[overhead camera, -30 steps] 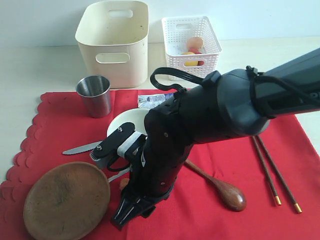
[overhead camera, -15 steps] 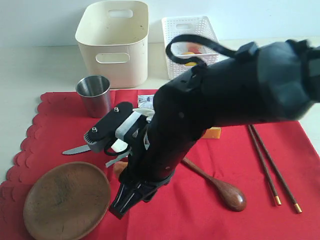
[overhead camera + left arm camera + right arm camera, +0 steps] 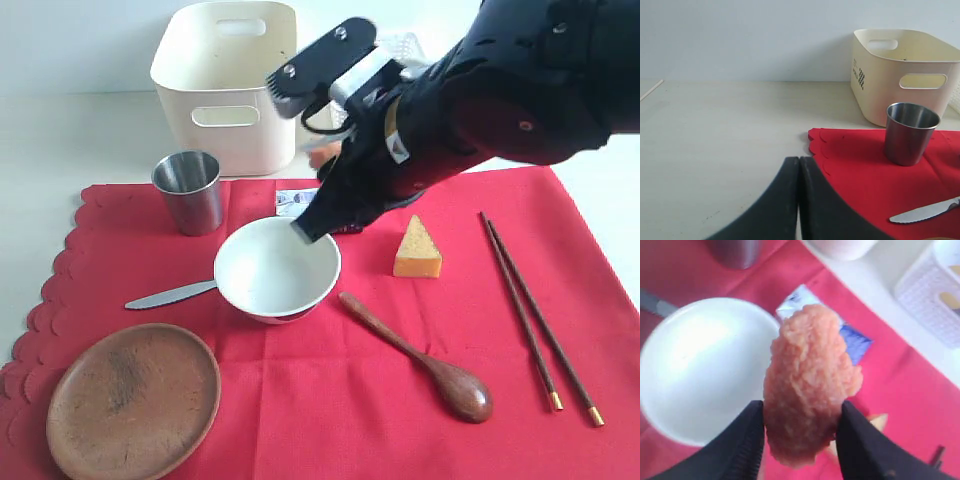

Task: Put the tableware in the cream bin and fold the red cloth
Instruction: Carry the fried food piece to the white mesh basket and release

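Exterior: the red cloth lay flat on the bench, not folded. On it sat the steel cup, upright at the far L, and the white bowl in the mid. The butter knife lay just L of the bowl, w/ the wooden plate at the near L corner. The spoon and chopsticks lay on the R side, w/ a cheese wedge btw bowl and chopsticks. The cream bin stood off the cloth, behind the cup. The R arm reached across above the bowl's far rim, w/ a pinkish sausage piece showing beside it.

L wrist: the L gripper had its jaws pressed together, well above bare bench, near the cloth's scalloped corner. Cup and bin were beyond, apart from it.

R wrist: the R gripper pinched the sausage piece, held above the bowl's rim and a blue-white carton.
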Robot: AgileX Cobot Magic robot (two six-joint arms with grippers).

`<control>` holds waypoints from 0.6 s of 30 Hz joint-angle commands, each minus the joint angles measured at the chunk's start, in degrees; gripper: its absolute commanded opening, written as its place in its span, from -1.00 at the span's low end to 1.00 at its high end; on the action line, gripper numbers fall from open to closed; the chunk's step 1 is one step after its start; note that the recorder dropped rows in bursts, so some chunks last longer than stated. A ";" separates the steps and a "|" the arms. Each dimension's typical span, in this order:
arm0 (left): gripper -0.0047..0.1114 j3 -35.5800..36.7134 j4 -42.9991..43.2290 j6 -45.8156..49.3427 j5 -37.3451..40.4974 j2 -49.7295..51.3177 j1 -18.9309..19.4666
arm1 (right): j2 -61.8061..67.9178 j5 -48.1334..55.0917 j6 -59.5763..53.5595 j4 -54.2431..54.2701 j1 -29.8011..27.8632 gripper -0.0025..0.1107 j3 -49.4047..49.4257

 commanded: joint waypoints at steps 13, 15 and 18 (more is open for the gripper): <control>-0.87 -0.15 0.05 -0.11 -0.34 -0.36 -0.28 | 4.40 -20.62 4.90 -3.95 -23.51 -0.96 -5.04; -0.87 -0.15 0.05 -0.11 -0.34 -0.36 -0.28 | 7.76 -19.98 4.64 -3.82 -24.74 -0.96 -8.40; -0.87 -0.15 0.05 -0.11 -0.34 -0.36 -0.28 | 13.27 -16.90 4.25 -3.82 -26.20 -0.96 -14.14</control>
